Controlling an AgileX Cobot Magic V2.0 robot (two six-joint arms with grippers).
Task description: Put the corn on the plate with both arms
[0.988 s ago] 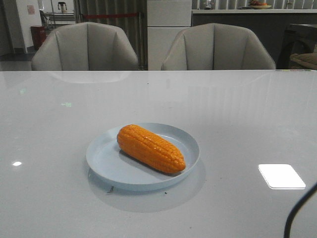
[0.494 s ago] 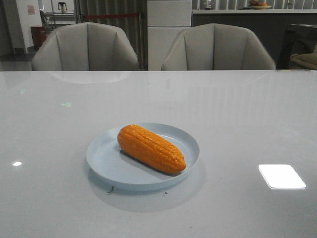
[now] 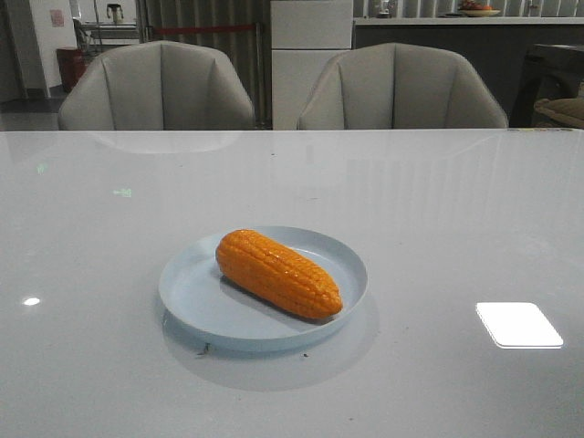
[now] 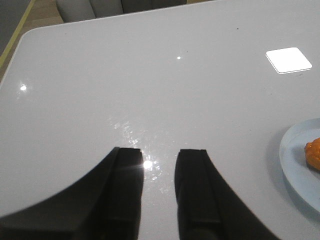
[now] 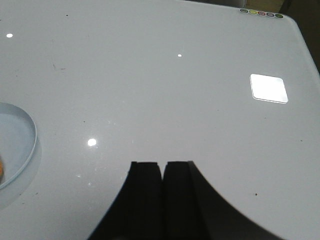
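The orange corn (image 3: 277,272) lies on its side on the pale blue plate (image 3: 196,301) in the middle of the white table, tip toward the front right. In the left wrist view a bit of the corn (image 4: 314,154) and the plate's rim (image 4: 292,165) show at the edge. My left gripper (image 4: 159,152) is open and empty over bare table, apart from the plate. My right gripper (image 5: 163,165) is shut and empty over bare table; the plate's rim (image 5: 31,142) shows off to one side. Neither gripper shows in the front view.
Two grey chairs (image 3: 160,87) (image 3: 401,87) stand behind the table's far edge. A bright light reflection (image 3: 518,324) lies on the table at the front right. Small coloured dots (image 5: 260,12) mark a table corner in the right wrist view.
A black cable at the front view's lower right edge a second ago has left the view. The corn and plate have not moved.
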